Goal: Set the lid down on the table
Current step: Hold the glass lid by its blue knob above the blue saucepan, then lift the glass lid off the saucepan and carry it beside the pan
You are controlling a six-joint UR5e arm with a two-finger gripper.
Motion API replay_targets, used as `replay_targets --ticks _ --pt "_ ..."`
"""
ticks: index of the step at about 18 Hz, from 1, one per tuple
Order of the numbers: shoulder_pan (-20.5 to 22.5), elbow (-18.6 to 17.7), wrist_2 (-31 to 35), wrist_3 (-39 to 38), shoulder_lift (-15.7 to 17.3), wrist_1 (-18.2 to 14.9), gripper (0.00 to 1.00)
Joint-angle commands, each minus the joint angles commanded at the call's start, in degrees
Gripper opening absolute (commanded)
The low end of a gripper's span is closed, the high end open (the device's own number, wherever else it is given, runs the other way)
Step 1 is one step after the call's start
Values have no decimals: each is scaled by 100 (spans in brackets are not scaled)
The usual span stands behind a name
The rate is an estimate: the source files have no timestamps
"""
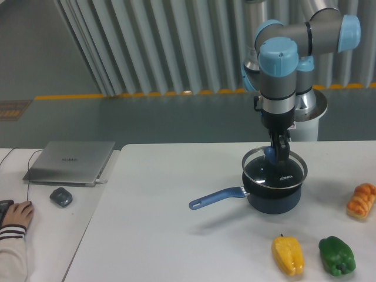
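The round clear glass lid [281,174] with a silver rim sits tilted over the dark blue saucepan [271,197], its left edge a little raised. My gripper [278,154] points straight down and is shut on the lid's blue knob [269,154]. The saucepan stands on the white table [176,235] at the right of centre, its blue handle [214,198] pointing left.
A yellow pepper [288,255] and a green pepper [337,255] lie at the front right, a croissant-like bread [361,201] at the right edge. A side desk on the left holds a grey laptop [70,162], a mouse [61,197] and a person's hand [17,212].
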Motion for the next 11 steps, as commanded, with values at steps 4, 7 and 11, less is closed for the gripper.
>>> replay_targets --ticks 4,7,11 --pt "9 0 9 -27 -9 9 56" --pt "131 44 0 -18 -9 18 56" --pt "220 149 35 8 -44 9 56"
